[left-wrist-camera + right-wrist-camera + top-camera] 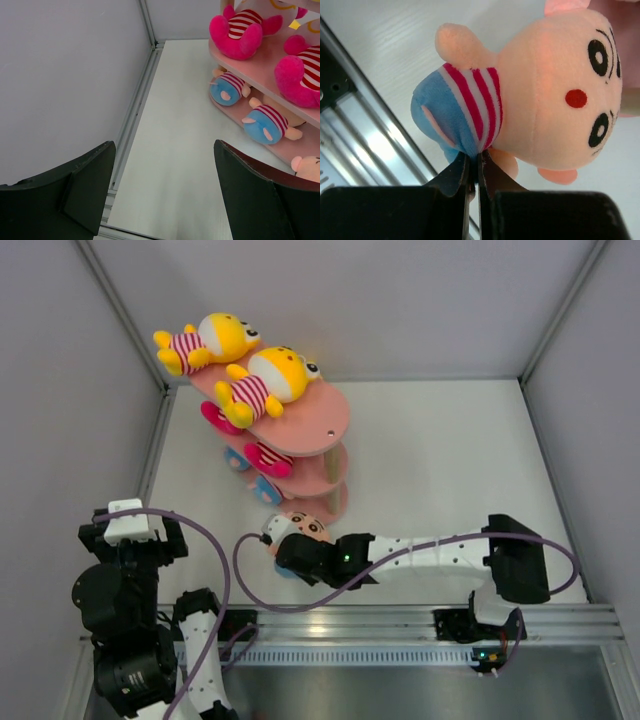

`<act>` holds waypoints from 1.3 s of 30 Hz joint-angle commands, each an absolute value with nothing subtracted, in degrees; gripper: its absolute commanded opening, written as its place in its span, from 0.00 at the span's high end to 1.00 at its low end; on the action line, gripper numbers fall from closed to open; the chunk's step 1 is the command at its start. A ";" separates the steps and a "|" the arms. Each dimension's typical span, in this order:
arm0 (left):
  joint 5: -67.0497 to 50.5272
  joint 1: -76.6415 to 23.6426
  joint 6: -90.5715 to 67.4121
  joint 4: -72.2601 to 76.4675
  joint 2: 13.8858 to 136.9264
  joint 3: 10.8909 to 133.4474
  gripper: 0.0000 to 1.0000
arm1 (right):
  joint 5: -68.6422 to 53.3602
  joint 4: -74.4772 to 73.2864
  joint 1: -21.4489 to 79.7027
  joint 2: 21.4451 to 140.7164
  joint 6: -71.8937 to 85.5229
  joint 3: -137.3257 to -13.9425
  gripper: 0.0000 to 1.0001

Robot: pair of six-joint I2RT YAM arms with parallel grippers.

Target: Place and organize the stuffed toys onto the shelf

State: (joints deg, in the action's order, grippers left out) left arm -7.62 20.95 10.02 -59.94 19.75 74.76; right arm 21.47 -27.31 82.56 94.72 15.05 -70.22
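1. right pincer (472, 157): jaws pinched nearly closed on a fold of the blue bottom of the blue-shirt toy (535, 100). small bite at the fabric edge, body and big beige head stick out past the tips.
2. left pincer (162, 165): jaws wide apart, nothing between them, over the table (170, 125) left of the shelf (272, 55), apart from it.
3. held toy sits just beside the near end of the shelf's bottom board in the top view, face toward the shelf. cannot tell if it touches the table or the board.
4. done: two yellow toys (265, 380) lie on the top board, two pink toys (240, 32) on the middle board, two blue toys (267, 125) on the bottom board, sorted by colour per tier.
5. left: the held toy looks like the last one, no other loose toy shows. likely goes on the bottom board with the other blue ones, near end.
6. risk: thin pinch on cloth, toy may swing or slip when moved.
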 commanded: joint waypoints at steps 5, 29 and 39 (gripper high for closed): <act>-6.68 20.57 11.16 -56.95 19.60 74.36 0.14 | 23.38 -19.86 78.49 100.28 15.11 -76.37 1.00; -8.09 20.13 11.34 -56.95 19.34 73.48 0.14 | 22.51 -14.59 71.37 106.79 2.73 -81.03 1.00; -7.91 20.04 11.69 -56.95 19.25 73.56 0.14 | 23.20 -14.49 70.66 104.25 4.82 -78.93 1.00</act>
